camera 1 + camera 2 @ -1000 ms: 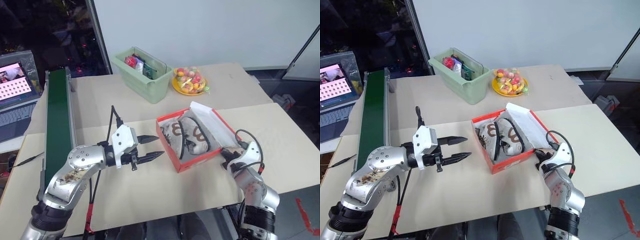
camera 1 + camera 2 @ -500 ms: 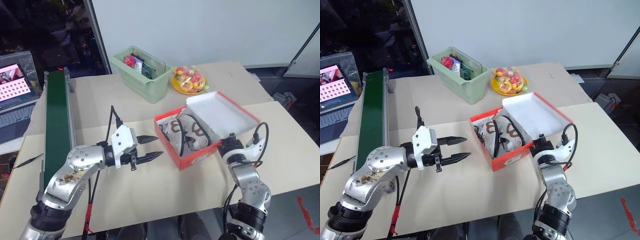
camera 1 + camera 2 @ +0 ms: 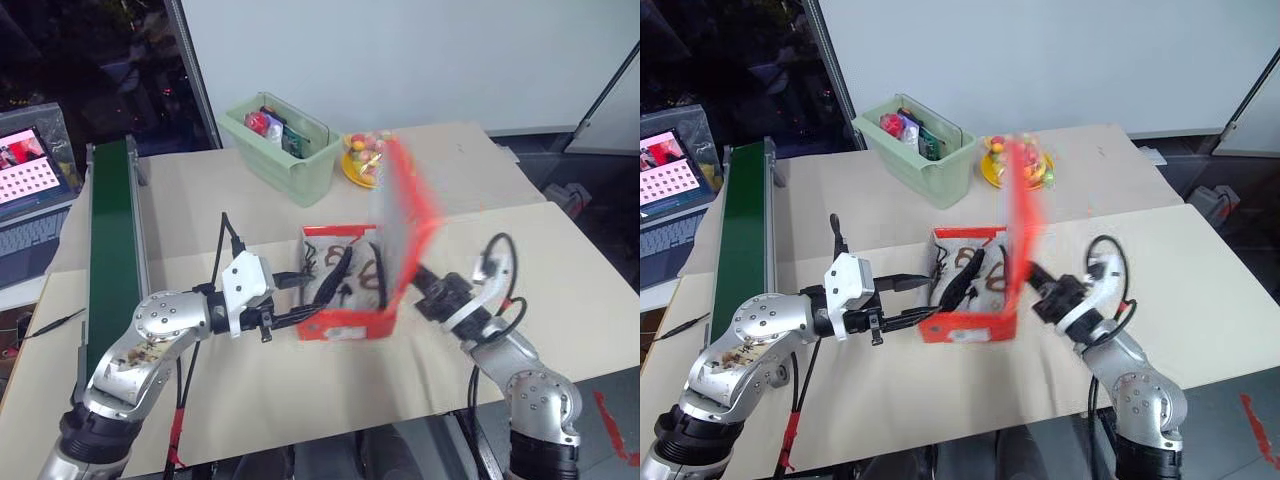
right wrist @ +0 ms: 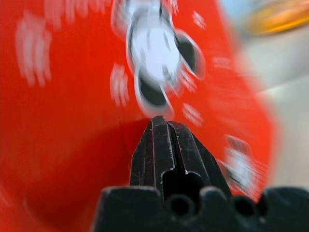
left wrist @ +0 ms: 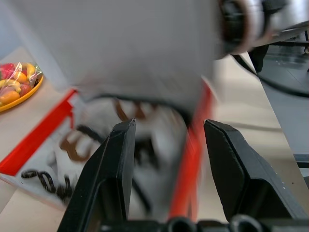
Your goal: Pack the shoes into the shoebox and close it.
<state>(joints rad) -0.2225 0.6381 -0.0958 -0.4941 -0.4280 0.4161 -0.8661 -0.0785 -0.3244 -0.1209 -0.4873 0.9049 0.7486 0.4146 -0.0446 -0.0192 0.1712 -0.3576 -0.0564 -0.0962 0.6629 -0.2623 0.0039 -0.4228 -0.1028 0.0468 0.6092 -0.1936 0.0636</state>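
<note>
**Standing lid, shoes inside the red box**

Sitting near the middle of the beige table (image 3: 560, 260), the shoebox (image 3: 345, 322) holds the shoes (image 3: 335, 275), whose dark laces and trim show above its red front wall. Its lid (image 3: 402, 215) stands almost upright on the box's right side, pale inner face toward the shoes, its outline smeared by motion blur.

The right gripper (image 3: 420, 285) lies just behind the lid's lower part, its two black fingers pressed together with no gap. In the right wrist view those fingers (image 4: 166, 145) point straight at the lid's red outer face with its white cartoon animal (image 4: 157, 63); whether the tips touch the card I cannot tell.

The left gripper (image 3: 300, 300) is at the box's left end, fingers apart and holding nothing, one above the rim and the other along the front wall. In the left wrist view its fingers (image 5: 118, 164) flank the box's red edge.

Farther back stand a pale green bin (image 3: 285, 150) and a yellow plate of bagged fruit. A green conveyor belt (image 3: 112, 250) runs along the table's left edge, with a laptop (image 3: 30, 170) beyond it.
</note>
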